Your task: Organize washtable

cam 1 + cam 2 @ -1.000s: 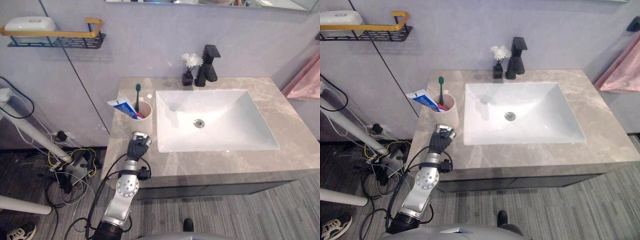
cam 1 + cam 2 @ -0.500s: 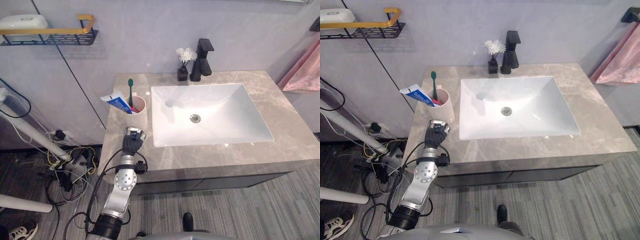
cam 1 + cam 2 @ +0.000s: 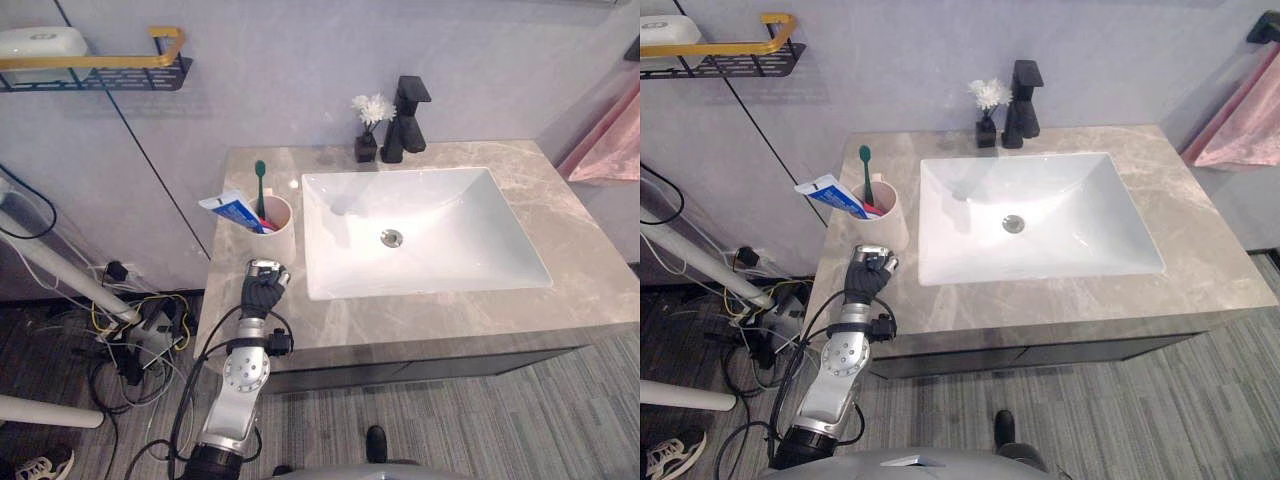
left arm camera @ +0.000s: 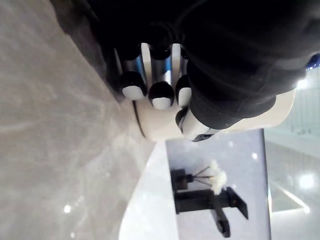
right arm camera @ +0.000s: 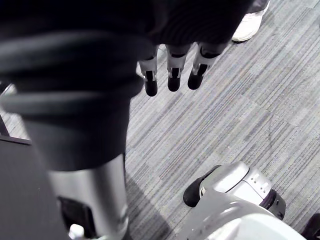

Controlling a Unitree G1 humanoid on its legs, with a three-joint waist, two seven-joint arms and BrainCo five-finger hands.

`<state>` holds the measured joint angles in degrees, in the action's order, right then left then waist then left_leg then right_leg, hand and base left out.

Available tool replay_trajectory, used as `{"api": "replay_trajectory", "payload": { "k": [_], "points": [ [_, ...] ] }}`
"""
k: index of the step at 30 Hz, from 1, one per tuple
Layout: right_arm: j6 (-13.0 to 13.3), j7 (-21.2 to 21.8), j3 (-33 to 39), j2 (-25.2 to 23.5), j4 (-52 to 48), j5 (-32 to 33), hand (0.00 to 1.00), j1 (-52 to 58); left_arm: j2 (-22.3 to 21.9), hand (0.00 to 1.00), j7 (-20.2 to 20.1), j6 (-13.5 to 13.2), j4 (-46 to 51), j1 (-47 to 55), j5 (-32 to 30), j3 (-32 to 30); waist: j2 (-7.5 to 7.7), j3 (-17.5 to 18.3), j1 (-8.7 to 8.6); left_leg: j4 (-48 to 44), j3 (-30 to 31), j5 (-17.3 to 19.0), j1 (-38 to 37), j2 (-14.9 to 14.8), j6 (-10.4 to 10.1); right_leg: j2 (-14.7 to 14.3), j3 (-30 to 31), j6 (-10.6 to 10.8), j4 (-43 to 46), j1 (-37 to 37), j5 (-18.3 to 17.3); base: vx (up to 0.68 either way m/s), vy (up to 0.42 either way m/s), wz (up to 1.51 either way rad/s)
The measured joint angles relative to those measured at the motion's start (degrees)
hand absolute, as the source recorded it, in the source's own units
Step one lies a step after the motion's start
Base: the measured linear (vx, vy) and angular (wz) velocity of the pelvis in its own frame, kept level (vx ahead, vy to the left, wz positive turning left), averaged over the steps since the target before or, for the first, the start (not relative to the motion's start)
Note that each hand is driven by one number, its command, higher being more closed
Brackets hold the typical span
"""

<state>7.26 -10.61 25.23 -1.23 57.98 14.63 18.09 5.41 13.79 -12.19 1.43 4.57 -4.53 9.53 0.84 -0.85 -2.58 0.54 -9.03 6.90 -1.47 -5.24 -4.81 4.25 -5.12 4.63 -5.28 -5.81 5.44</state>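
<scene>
we find the left robot hand (image 3: 264, 288) clenched and empty, low at the surface (image 3: 430, 315), just in front of the cup (image 3: 279, 232) holding the toothbrush (image 3: 260, 185) and toothpaste (image 3: 232, 210). we advise uncurling first, then gripping the cup low. the right robot hand (image 5: 172, 70) hangs relaxed.
</scene>
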Motion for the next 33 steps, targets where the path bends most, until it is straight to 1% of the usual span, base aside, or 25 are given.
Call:
{"api": "replay_trajectory", "payload": {
  "k": [4,6,9,11,13,17,19,25,27,30,33],
  "points": [
    [0.11,0.55,-0.05,0.03,0.02,0.02,0.00,0.00,0.25,1.00,-3.29,-0.46,3.22,3.14,5.16,2.22,-0.12,-0.09,0.02,0.02,0.65,0.15,-0.49,0.04,0.25,0.06,-1.45,-0.01,0.01,0.91,0.01,0.05,0.017,0.13],
    [0.11,0.68,-0.29,0.08,0.04,0.02,0.00,0.02,1.02,1.00,-5.96,-0.61,4.43,5.20,9.31,3.71,-0.24,-0.17,0.03,-0.01,1.03,0.39,-1.22,0.06,0.62,0.15,-2.07,-0.01,-0.01,2.02,0.01,0.01,0.025,0.09],
    [0.11,0.77,-0.97,0.27,0.02,0.02,0.00,-0.23,1.64,1.00,-8.02,-0.63,5.72,7.12,12.09,4.50,-0.08,-0.06,0.07,-0.35,1.09,0.47,-0.98,0.39,0.76,0.48,-2.11,-0.01,-0.09,2.06,0.01,-0.02,0.013,0.01],
    [0.10,0.85,-1.42,0.57,0.03,0.03,0.00,-0.23,1.69,1.00,-8.59,-0.54,5.95,7.32,13.20,4.64,-0.10,-0.08,0.07,-0.64,1.37,0.48,-0.97,0.56,0.78,0.67,-2.22,-0.01,-0.10,2.04,0.00,-0.01,-0.001,0.02],
    [0.08,1.27,-2.71,0.83,0.03,0.02,0.00,-0.25,1.84,1.00,-9.53,-0.19,6.66,7.81,14.68,4.87,-0.20,-0.13,0.07,-1.08,1.62,0.47,-0.82,0.83,0.78,0.89,-2.39,-0.01,-0.06,2.13,0.00,-0.05,-0.003,0.03],
    [-0.13,1.82,-2.88,1.12,0.18,0.02,0.00,-0.27,2.12,1.00,-11.80,0.46,8.37,10.56,18.47,6.53,-0.38,-0.04,0.02,-1.53,1.96,0.47,-0.85,0.89,0.78,1.03,-2.76,0.01,-0.05,2.50,-0.01,-0.04,-0.005,0.04],
    [-0.17,1.96,-2.96,1.20,0.27,0.02,0.00,-0.27,2.34,1.00,-13.26,1.23,9.27,11.74,22.38,7.42,-0.41,0.03,-0.03,-1.74,2.55,0.47,-0.86,0.89,0.78,1.11,-3.35,0.02,-0.06,2.88,-0.02,-0.03,-0.006,0.11],
    [-0.28,2.84,-4.61,2.36,0.79,0.02,0.00,-0.28,4.15,1.00,-14.51,2.53,11.46,12.02,28.24,9.07,-0.47,0.38,0.02,-1.81,2.81,0.45,-0.78,0.88,0.77,1.13,-3.55,0.03,0.01,2.95,-0.01,-0.01,-0.002,0.02],
    [-0.29,2.99,-4.99,2.54,1.09,0.01,0.00,-0.27,4.35,1.00,-14.81,2.67,13.78,11.92,30.86,10.04,-0.47,0.71,0.02,-1.88,2.84,0.45,-0.78,0.89,0.77,1.13,-3.56,0.03,0.02,3.00,-0.01,0.00,0.000,0.00],
    [-0.30,3.22,-4.99,2.66,1.15,0.01,0.00,-0.27,4.68,1.00,-14.95,2.68,16.88,11.77,32.37,11.17,-0.54,0.88,0.00,-1.95,2.84,0.45,-0.80,0.89,0.78,1.15,-3.55,0.03,0.02,3.04,-0.01,0.00,0.000,0.00],
    [-0.29,3.26,-5.01,2.69,1.15,0.01,0.00,-0.27,4.67,1.00,-14.80,2.64,18.01,11.05,32.82,11.39,-0.56,0.93,-0.02,-2.06,2.83,0.45,-0.83,0.88,0.78,1.16,-3.55,0.04,0.03,3.13,-0.01,0.00,0.000,0.00]
  ]
}}
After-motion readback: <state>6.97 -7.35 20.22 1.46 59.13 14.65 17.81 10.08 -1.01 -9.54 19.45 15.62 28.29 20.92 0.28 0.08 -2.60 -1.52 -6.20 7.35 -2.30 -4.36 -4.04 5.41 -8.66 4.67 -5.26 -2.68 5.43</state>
